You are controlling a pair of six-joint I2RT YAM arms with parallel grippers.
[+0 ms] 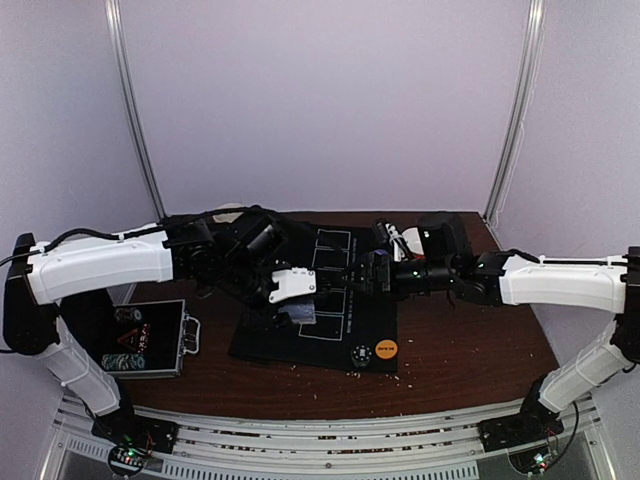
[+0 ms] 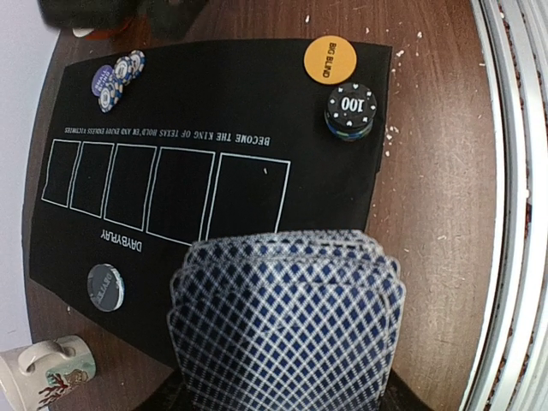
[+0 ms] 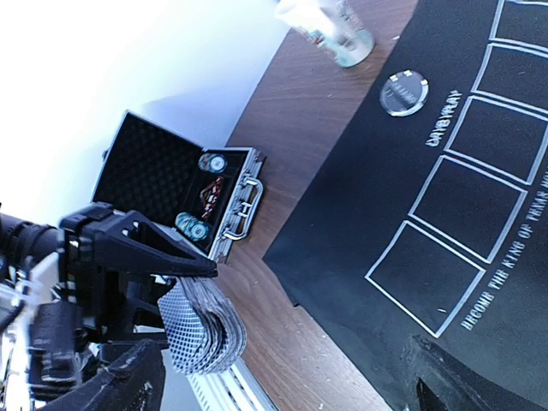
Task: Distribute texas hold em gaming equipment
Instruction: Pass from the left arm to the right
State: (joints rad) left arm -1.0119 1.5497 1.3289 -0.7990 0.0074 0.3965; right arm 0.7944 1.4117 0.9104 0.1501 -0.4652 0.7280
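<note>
Several cards fanned, faces hidden, covering left jaws

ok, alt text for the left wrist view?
A fan of cards, backs up, fills the bottom, over a black mat with five white card outlines. An orange disc and a black 100 chip stack sit at the mat's top right; a mug is bottom left.
</note>
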